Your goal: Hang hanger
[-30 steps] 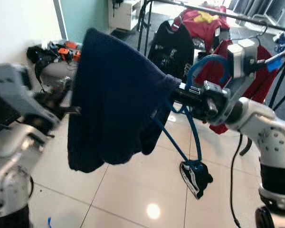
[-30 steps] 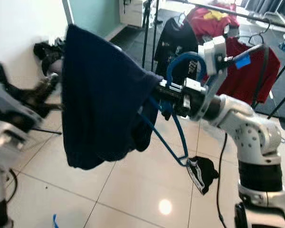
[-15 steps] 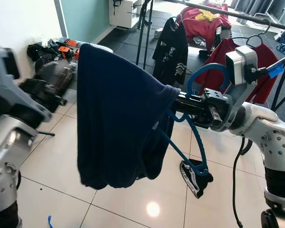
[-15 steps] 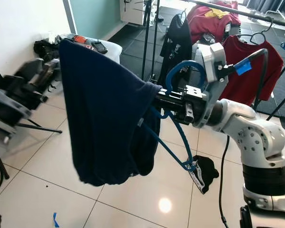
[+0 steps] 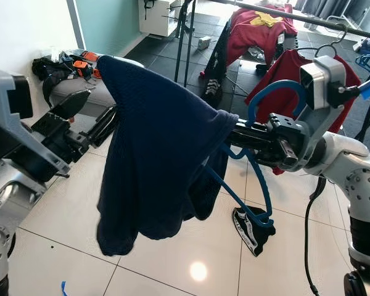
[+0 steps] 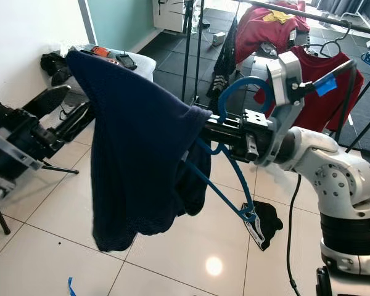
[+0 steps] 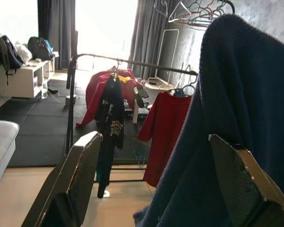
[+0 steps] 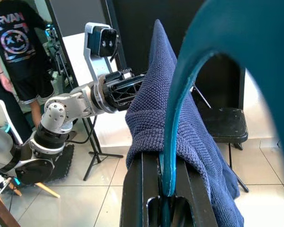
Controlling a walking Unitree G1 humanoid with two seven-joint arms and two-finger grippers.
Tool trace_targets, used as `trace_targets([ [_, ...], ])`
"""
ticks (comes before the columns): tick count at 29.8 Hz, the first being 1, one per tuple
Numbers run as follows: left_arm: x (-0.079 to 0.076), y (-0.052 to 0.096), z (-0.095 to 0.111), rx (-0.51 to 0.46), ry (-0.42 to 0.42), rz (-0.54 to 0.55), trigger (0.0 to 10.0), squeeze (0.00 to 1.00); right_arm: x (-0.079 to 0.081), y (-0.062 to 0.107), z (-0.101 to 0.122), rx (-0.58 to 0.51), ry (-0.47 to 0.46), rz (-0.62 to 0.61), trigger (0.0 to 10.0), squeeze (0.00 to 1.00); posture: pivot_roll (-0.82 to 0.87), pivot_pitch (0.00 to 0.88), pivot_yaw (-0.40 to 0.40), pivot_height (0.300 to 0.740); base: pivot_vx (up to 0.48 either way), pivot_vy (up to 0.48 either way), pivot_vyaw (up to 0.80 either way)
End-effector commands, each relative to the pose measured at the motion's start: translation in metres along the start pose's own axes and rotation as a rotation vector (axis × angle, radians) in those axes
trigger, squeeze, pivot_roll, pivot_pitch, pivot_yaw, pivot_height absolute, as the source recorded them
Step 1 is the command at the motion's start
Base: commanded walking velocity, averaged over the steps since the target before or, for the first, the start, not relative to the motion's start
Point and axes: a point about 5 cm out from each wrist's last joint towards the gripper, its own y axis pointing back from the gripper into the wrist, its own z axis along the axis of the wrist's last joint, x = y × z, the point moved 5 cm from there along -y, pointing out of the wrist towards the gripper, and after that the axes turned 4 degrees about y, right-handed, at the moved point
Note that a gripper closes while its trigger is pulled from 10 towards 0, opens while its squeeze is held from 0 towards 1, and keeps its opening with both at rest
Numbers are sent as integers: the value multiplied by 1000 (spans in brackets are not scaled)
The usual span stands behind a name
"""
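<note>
Right gripper (image 6: 217, 132): clamped on blue hanger (image 6: 234, 179) bearing navy sweater (image 6: 139, 148). Left gripper (image 5: 95, 120): spread wide, empty. Clothes rail (image 5: 308, 20) well apart (hanging undone).

Crowded garment rail (image 5: 308, 20) ahead (red shirts (image 5: 283, 68)), black item on the floor below.

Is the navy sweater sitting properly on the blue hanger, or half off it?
Half off. The navy sweater drapes over one end of the blue hanger; the other arm juts out bare below the right gripper, which clamps the hanger's neck.
</note>
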Motion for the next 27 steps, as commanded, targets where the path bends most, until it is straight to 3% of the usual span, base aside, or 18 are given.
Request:
trace_targets([
  [1,-8,2,-1,13,-4,-46,10000,0,6,2,7,-14,22,27,10000,0,-52,143,-64,740,0,0,0],
  [9,-8,12,2,2,42,-85,10000,0,6,3,7,-7,22,29,10000,0,-56,134,-65,740,0,0,0],
  [19,-31,16,-6,48,101,-211,10000,0,8,2,5,-5,20,42,10000,0,-57,116,-64,740,0,0,0],
  [20,-34,15,-11,63,102,-215,7647,0,9,1,6,-5,22,43,10000,0,-60,118,-63,740,0,0,0],
  [25,-35,14,-14,71,101,-214,7647,0,9,1,6,-5,23,43,10000,0,-60,118,-63,740,0,0,0],
  [26,-35,13,-19,89,95,-206,0,0,9,2,7,-6,26,42,10000,0,-62,119,-61,740,0,0,0],
  [27,-32,13,-23,107,82,-190,0,0,9,2,8,-8,29,39,10000,0,-62,119,-61,740,0,0,0],
])
